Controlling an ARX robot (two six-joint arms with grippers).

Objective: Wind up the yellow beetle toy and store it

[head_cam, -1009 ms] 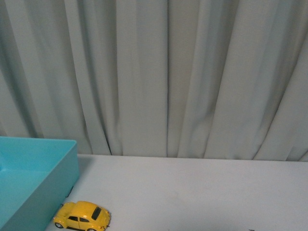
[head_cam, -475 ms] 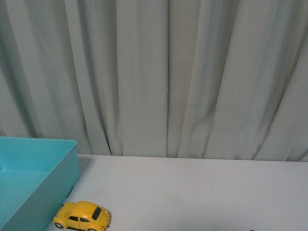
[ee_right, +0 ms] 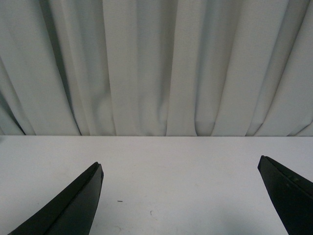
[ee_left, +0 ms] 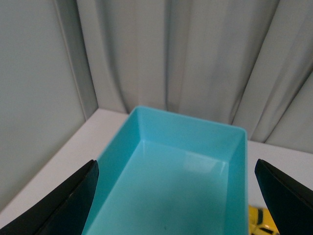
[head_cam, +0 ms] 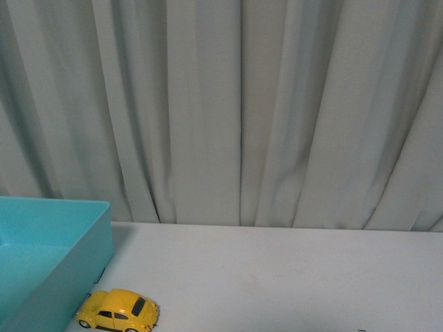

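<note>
The yellow beetle toy (head_cam: 118,311) stands on the white table at the bottom left of the front view, just beside the turquoise bin (head_cam: 41,263). A corner of the toy also shows in the left wrist view (ee_left: 261,221), outside the bin's wall. My left gripper (ee_left: 176,196) is open and empty, with its black fingers (ee_left: 63,205) spread over the bin's empty inside (ee_left: 146,147). My right gripper (ee_right: 181,196) is open and empty above bare white table. Neither arm shows in the front view.
A grey curtain (head_cam: 242,111) hangs along the table's back edge. The white table (head_cam: 291,277) stretches to the right of the toy. A grey wall panel (ee_left: 34,98) stands beside the bin in the left wrist view.
</note>
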